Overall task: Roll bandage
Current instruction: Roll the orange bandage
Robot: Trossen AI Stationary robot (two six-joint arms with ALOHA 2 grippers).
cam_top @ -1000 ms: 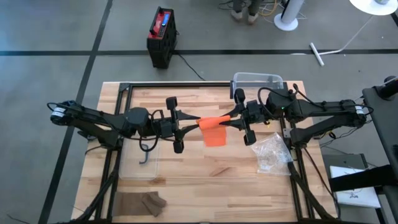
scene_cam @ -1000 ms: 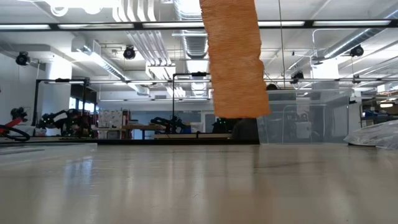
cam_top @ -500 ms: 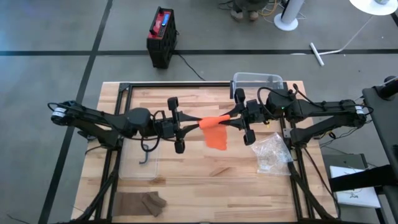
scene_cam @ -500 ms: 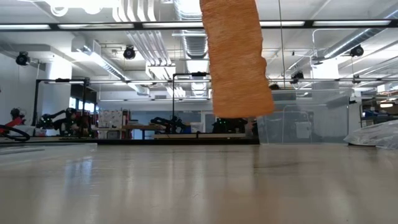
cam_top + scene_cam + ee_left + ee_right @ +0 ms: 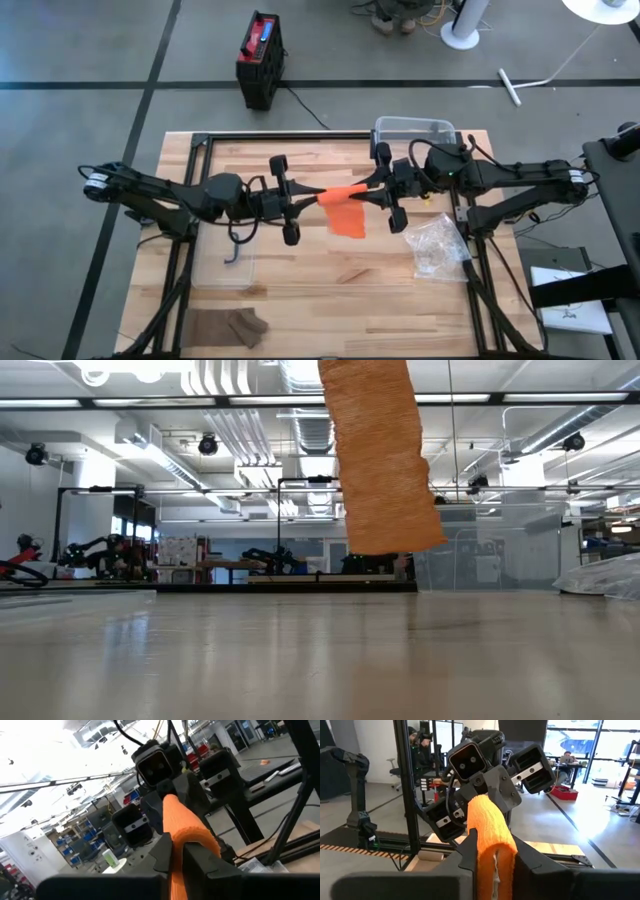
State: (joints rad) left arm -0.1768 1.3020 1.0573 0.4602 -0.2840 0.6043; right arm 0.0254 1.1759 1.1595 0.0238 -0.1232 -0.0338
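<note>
Left gripper (image 5: 312, 199) now pinched tight on orange crepe bandage (image 5: 343, 206), narrowed from a looser hold a moment ago. Right gripper (image 5: 368, 194) clamping opposite end, mid-table, aloft. Loose tail hanging clear of wooden table (image 5: 330, 290), swung slightly right; roll secured, ready for next turn.

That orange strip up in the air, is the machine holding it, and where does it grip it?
Yes. Both grippers hold the orange bandage: the left gripper and right gripper pinch opposite ends of its rolled top, above the table. The loose tail hangs free.
</note>
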